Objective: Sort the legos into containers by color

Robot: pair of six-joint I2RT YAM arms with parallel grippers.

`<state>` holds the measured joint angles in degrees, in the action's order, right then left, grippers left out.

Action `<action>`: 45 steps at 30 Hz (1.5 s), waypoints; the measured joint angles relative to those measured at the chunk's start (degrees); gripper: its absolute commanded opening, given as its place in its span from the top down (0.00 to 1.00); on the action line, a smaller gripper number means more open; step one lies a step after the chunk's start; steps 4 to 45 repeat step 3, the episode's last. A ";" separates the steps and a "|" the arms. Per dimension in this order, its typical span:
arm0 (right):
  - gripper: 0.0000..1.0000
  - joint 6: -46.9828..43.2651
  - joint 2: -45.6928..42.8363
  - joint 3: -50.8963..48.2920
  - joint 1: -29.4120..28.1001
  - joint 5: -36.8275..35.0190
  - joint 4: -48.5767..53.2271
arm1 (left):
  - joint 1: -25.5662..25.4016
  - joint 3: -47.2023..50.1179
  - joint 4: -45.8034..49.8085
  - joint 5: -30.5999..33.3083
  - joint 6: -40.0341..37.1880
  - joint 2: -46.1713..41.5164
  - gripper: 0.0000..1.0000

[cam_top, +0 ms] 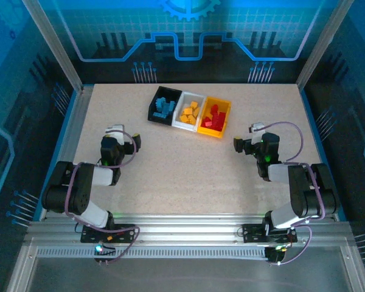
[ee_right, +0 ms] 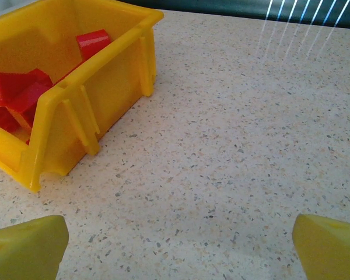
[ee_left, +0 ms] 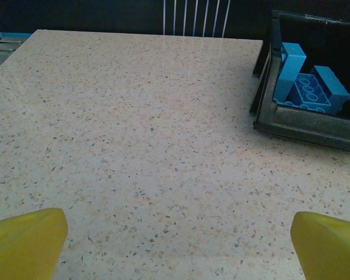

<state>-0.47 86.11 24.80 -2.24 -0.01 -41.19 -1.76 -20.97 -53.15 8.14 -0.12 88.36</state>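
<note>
Three joined containers stand at the back middle of the table. Blue legos (cam_top: 165,106) lie in the black bin (cam_top: 153,104), orange-yellow legos (cam_top: 190,112) in the white bin (cam_top: 184,125), and red legos (cam_top: 215,118) in the yellow bin (cam_top: 210,132). My left gripper (cam_top: 125,135) hovers open over bare table, in front and left of the bins. My right gripper (cam_top: 246,136) is open too, in front and right of them. In the left wrist view the black bin (ee_left: 303,125) with blue legos (ee_left: 309,90) sits ahead right of the open left gripper (ee_left: 178,245). The right wrist view has the yellow bin (ee_right: 105,87) with red legos (ee_right: 20,87) ahead left of the open right gripper (ee_right: 178,248).
The speckled beige table (cam_top: 188,176) lies bare between the two arms. Metal frame posts and blue-lit panels enclose the back and sides. An aluminium rail (cam_top: 188,234) runs along the near edge under the arm bases.
</note>
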 measured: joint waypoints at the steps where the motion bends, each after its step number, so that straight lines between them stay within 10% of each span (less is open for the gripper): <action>1: 0.00 0.00 0.00 0.00 0.00 0.00 0.00 | 0.00 0.00 0.00 0.00 0.00 0.00 0.01; 45: 0.00 0.00 0.00 0.00 0.00 0.00 0.00 | 0.00 0.00 0.04 0.00 0.00 0.00 0.01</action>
